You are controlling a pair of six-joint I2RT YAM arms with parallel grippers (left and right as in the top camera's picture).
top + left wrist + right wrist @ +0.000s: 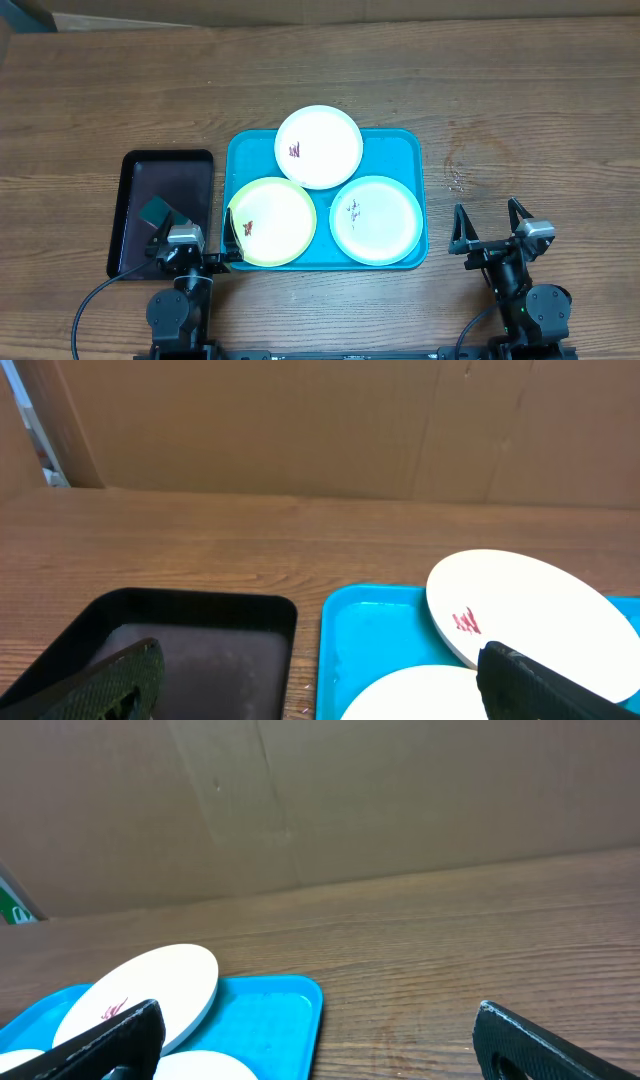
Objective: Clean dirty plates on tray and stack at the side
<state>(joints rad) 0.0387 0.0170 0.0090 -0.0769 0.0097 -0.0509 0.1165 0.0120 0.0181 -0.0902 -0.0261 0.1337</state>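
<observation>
Shows the left gripper [196,230] raised at the near edge, claw released and grasping nothing. It straddles the gap between the black tray [170,185] and the turquoise tray [412,150], one finger hanging above the rim of the nearest plate. Shows the right gripper [489,225] likewise spread wide and empty, near and to the right of the turquoise tray, well apart from every plate. Reads as a ready pose ahead of a first reach: no wiping begun, no stack started.

Finds all three plates on the turquoise tray, face up, so the smears lie open to a wipe. Puts the white plate [318,146] farthest, poking past the tray's far rim and lapping over the far edges of the other two, hence riding a little higher in both wrist views; red mark left of its centre. Puts the yellow-green plate [272,222] near left, with a red smear by its left side, closest to the left claw and so the likely first pick. Puts the pale blue plate [376,219] near right, faint dark scribble left of its middle.

Leaves bare table [520,100] to the right, room enough for stacking. Holds a teal block [155,210] around the middle of the black tray; possibly a sponge, though too hidden under the left finger to tell.
</observation>
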